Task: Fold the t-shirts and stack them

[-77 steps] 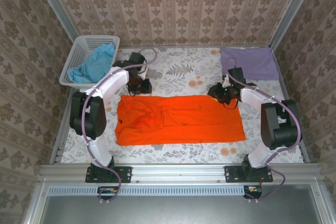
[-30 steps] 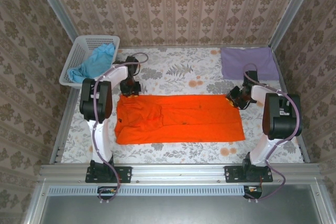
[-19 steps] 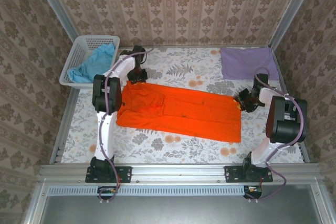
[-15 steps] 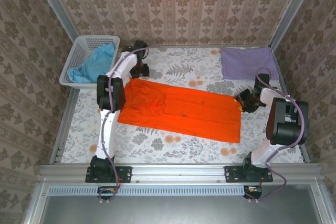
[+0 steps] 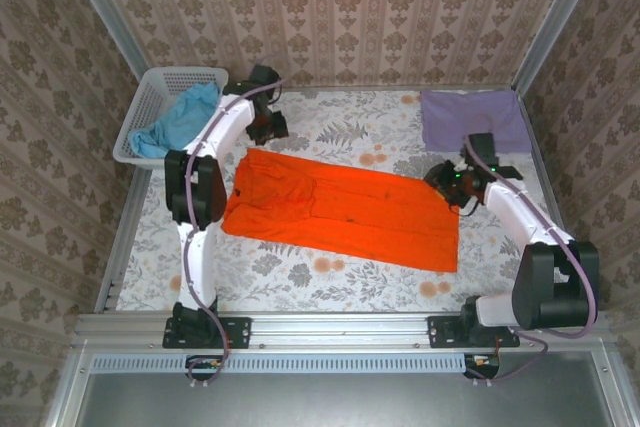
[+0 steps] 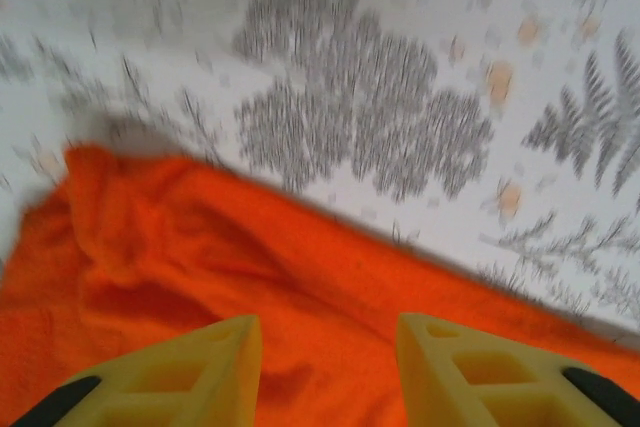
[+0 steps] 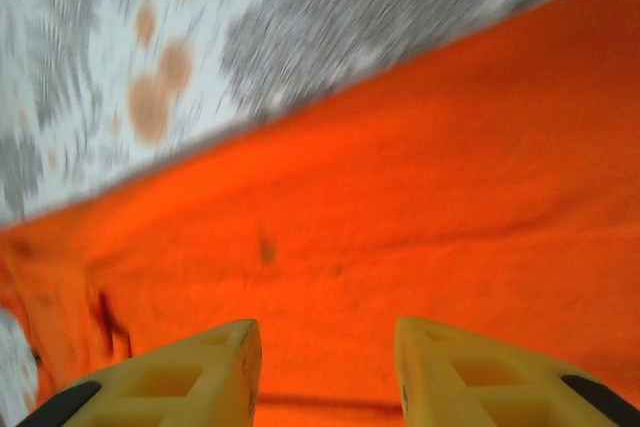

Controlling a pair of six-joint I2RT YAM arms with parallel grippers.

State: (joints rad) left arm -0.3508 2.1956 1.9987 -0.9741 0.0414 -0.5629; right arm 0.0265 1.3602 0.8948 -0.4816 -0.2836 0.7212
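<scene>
Motion smears the bench (image 6: 330,137) print in both wrist views; the orange t-shirt (image 7: 420,207) runs off at 6 o'clock, where the left pincer (image 6: 322,337) and right pincer (image 7: 322,337) are cropped.

Your orange shirt (image 5: 340,209) lies flat, slanted, right of the basket (image 5: 150,99); blue shirt's (image 5: 180,122) crumpled inside it; lavender one's (image 5: 473,119) folded flat far to its right.

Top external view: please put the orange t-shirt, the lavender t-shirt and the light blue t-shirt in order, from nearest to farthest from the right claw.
1. orange t-shirt: spread across the middle of the table, its right end just beside the right claw.
2. lavender t-shirt: folded at the far right corner.
3. light blue t-shirt: in the white basket at the far left.
</scene>
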